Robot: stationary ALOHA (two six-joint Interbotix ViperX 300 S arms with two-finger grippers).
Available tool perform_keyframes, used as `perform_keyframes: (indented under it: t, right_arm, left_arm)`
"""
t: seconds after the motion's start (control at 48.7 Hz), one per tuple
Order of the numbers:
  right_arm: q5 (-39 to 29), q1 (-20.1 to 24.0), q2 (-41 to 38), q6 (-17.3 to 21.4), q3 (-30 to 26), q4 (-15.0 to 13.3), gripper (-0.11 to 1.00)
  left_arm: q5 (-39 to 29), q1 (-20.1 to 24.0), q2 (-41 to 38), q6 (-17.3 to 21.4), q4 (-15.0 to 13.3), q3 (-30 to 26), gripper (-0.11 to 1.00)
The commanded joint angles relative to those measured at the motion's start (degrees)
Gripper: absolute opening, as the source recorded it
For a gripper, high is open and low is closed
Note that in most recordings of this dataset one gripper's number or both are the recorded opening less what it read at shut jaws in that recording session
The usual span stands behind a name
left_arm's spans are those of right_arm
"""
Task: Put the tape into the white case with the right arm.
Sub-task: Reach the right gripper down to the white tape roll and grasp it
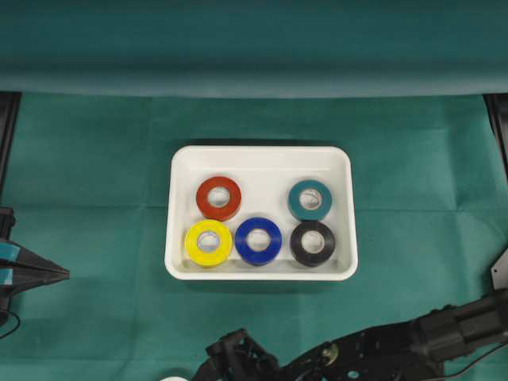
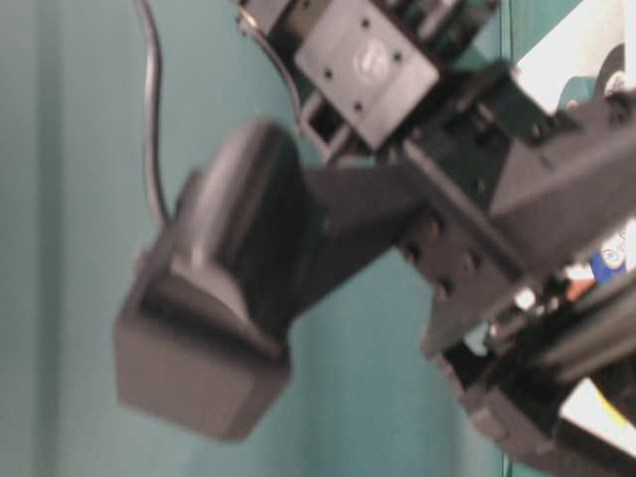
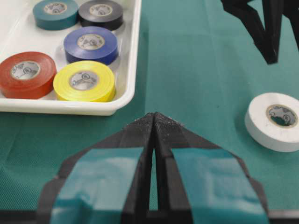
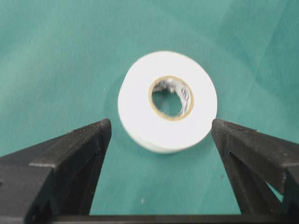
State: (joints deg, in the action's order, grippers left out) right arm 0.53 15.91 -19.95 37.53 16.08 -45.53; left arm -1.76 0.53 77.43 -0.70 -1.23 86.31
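six tape rolls (image 3: 84,80) (five cased), one white case (image 1: 260,159)

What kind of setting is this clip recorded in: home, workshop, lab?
Most likely a robot lab bench set up for data collection: a table draped in plain green cloth, a matching green backdrop, and only staged props, a white case of coloured tape rolls.
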Motion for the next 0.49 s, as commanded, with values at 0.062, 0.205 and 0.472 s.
perform_keyframes:
  t: [0.062, 0.205, 0.472]
  right_arm:
    - [-0.53, 0.35, -0.44, 0.0, -3.69, 0.09, 0.67]
    - [-1.76, 0.35, -1.58, -0.09, -4.66, 0.09, 0.67]
    - [-2.2, 0.44, -3.25, 0.09, -5.8, 0.09, 0.67]
  left_arm:
    - [0.26, 0.09, -0.44, -0.09, -0.09, -1.05, 0.0]
    - [0.18, 0.09, -0.44, -0.09, -0.09, -0.97, 0.0]
    - [0.26, 0.09, -0.44, -0.09, -0.09, -0.97, 0.0]
